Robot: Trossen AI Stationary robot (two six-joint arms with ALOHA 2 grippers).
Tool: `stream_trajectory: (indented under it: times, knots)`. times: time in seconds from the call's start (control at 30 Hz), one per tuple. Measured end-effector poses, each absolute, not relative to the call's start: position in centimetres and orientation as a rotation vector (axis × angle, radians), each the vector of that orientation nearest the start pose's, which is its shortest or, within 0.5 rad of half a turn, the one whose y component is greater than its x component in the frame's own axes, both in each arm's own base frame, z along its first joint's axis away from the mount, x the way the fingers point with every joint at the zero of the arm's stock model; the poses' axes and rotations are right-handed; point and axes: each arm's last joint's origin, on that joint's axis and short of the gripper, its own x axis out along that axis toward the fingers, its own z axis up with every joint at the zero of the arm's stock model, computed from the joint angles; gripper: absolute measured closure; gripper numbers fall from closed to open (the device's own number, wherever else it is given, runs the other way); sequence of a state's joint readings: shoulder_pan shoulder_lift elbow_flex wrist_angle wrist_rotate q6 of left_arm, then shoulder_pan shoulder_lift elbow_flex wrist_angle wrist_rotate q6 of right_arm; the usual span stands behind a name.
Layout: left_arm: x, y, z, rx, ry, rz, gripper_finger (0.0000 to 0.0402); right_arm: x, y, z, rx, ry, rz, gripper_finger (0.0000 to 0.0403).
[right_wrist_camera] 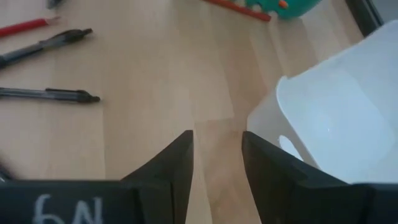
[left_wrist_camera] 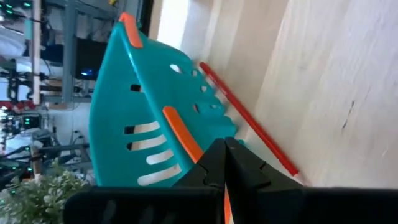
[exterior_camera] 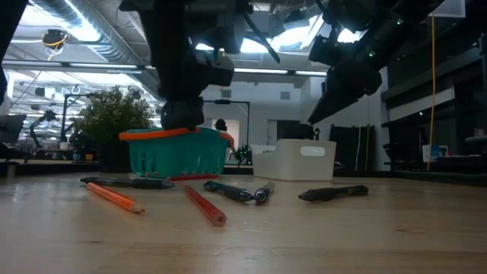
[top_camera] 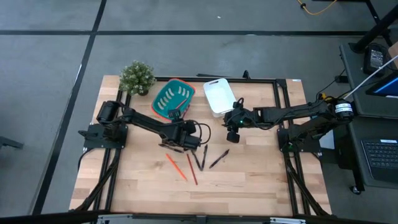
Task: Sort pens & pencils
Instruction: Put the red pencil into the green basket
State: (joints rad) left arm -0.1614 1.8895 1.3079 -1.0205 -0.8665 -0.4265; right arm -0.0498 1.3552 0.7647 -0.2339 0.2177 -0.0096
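My left gripper (left_wrist_camera: pixel 224 152) is shut close beside the teal basket (top_camera: pixel 173 98), just above the table; an orange sliver shows between its fingers. A red pencil (left_wrist_camera: pixel 249 118) lies on the table along the basket's foot. Two more pencils (top_camera: pixel 176 165) (top_camera: pixel 191 169) and several black pens (top_camera: pixel 202 155) (top_camera: pixel 219 158) lie flat on the wood nearer the table's near edge. My right gripper (right_wrist_camera: pixel 216 155) is open and hangs above bare table next to the white bin (top_camera: pixel 219 94), touching nothing. My left gripper is shut on nothing; the orange strip that shows between the two fingers is the basket's rim.
A potted plant (top_camera: pixel 137 77) stands at the table's far left corner behind the basket. The white bin (right_wrist_camera: pixel 336 106) is open-topped and sits right of the basket. Bare wood lies between the bin and the pens (right_wrist_camera: pixel 50 94), and along the near edge.
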Motion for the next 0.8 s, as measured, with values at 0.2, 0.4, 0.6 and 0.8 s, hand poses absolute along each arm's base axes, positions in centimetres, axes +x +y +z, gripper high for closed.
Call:
stream_trajectory:
  times: [0.2, 0.4, 0.6, 0.8]
  knots:
    - [33.3, -4.2, 18.3, 0.434, 1.239, 0.813, 0.0401, 26.6, -1.9, 20.5, -0.078, 0.817, -0.245, 0.0264]
    - [32.3, -5.6, 18.3, 0.394, 1.288, 0.804, 0.0401, 26.5, -1.9, 20.5, -0.079, 0.819, -0.244, 0.0264]
    - [31.4, -5.4, 18.4, 0.361, 1.360, 0.847, 0.0401, 26.5, -1.9, 20.5, -0.078, 0.819, -0.245, 0.0264]
    - [30.9, -4.1, 17.9, 0.343, 1.428, 0.870, 0.0401, 26.5, -1.9, 20.5, -0.077, 0.820, -0.244, 0.0264]
